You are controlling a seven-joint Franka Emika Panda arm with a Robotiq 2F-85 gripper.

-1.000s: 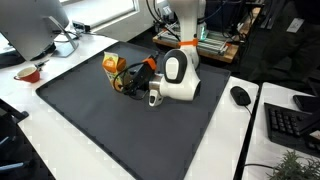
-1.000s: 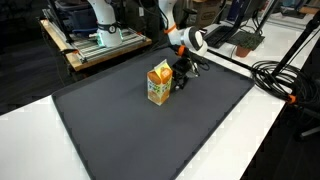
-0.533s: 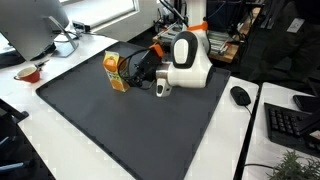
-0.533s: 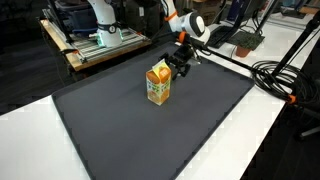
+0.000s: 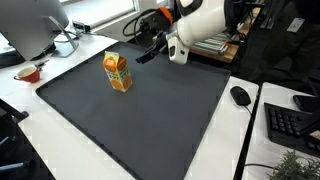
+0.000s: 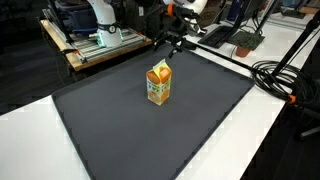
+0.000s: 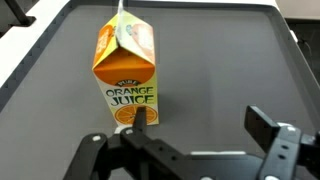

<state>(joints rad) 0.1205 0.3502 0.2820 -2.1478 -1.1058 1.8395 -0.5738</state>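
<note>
Upright on the dark mat (image 5: 150,120), we see the orange juice carton (image 5: 117,72), its gabled top uppermost and its base flat on the mat. In both exterior views it stands alone in the far part of the mat (image 6: 140,130), with nothing touching it. In the wrist view the carton (image 7: 127,75) shows its front, with the words ORANGE JUICE readable and an orange pictured below them.

The end effector (image 5: 143,50) hovers in the air at about 1 o'clock from the carton, above it and apart from it. From the opposite side, in an exterior view, the end effector (image 6: 168,42) sits at roughly 12 o'clock over the carton (image 6: 158,83), again with clear space between them. In the wrist view the end effector (image 7: 200,130) is spread wide: its two fingers (image 7: 140,128) stand well apart with only mat between them, and the carton lies at about 11 o'clock from that gap.

Farther out, the mat rests on a white bench (image 5: 45,135). A computer mouse (image 5: 240,96) and a keyboard (image 5: 292,125) lie at 3 o'clock of the mat, and a small red cup (image 5: 28,72) at 9 o'clock.
</note>
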